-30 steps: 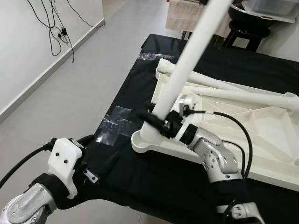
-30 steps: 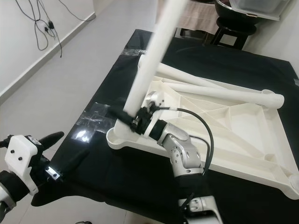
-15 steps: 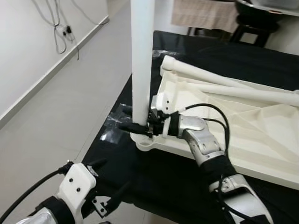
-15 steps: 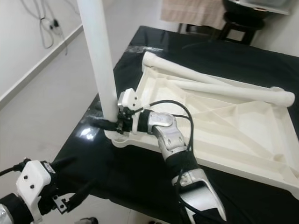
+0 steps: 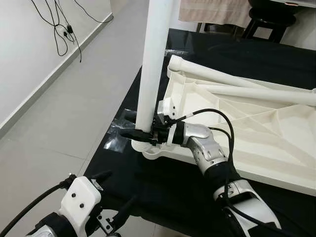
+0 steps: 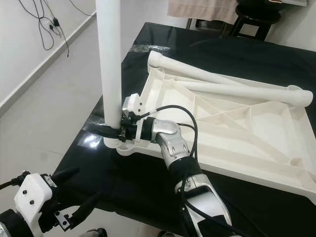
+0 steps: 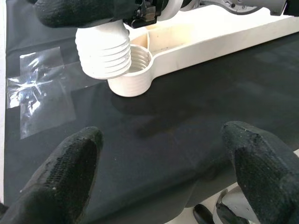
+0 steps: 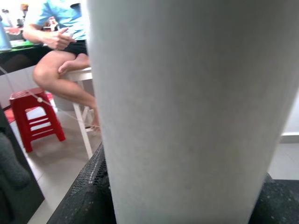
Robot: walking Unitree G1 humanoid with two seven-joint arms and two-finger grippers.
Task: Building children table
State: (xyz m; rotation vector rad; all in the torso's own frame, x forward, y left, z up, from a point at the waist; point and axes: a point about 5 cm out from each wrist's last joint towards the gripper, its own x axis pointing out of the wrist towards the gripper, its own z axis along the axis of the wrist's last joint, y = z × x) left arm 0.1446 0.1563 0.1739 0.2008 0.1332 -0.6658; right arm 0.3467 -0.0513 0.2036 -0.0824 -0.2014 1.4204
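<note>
— White plastic tube leg (image 5: 152, 64), upright, threaded end just above the tabletop's round corner socket (image 7: 133, 77)?
— Yes; clamped low by the right gripper (image 5: 139, 134). Left gripper (image 7: 163, 182) spread wide, holding nothing, near black cloth (image 5: 163, 182).

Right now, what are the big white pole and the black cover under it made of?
The pole looks like matte white plastic: smooth, with moulded screw ridges at its end, seen in the left wrist view. The cover looks like soft black cloth: it drapes over the edge and barely shines.
</note>
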